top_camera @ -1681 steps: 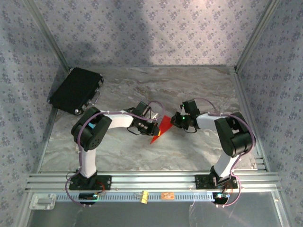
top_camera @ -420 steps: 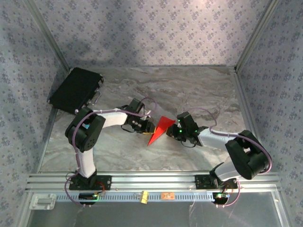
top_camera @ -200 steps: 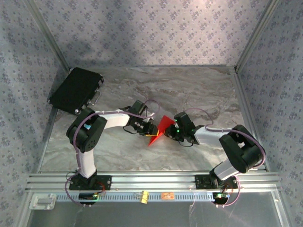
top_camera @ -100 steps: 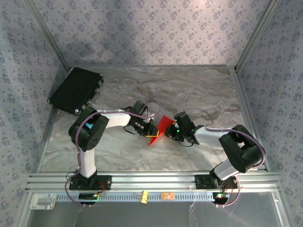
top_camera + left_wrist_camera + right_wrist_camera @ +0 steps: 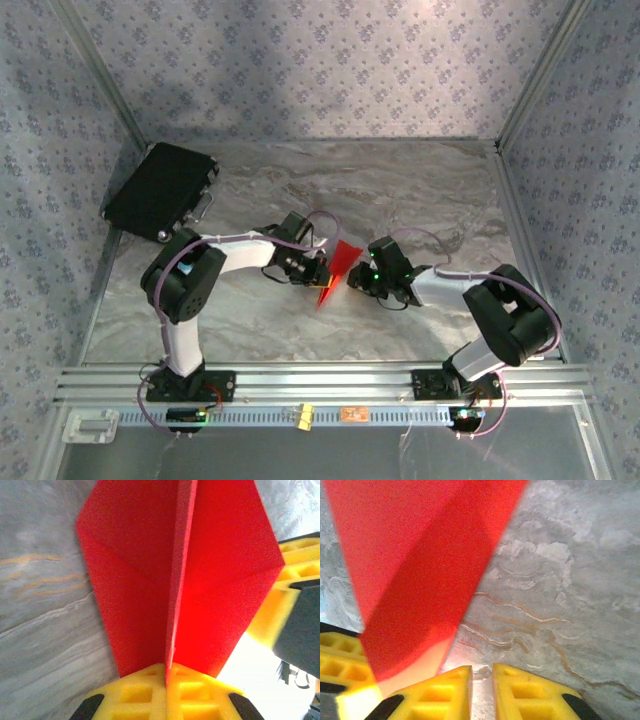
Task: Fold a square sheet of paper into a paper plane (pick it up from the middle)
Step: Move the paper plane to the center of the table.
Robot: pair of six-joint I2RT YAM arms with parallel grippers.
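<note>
Top external: marbled table [image 5: 420, 190] (patterned walls [image 5: 300, 70] around); left jaws pinch red paper [image 5: 342, 256], right jaws slightly apart.

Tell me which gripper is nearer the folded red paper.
Left. The left gripper is shut on the centre ridge of the folded red paper; the right gripper sits just beside it, fingers slightly apart, empty.
</note>
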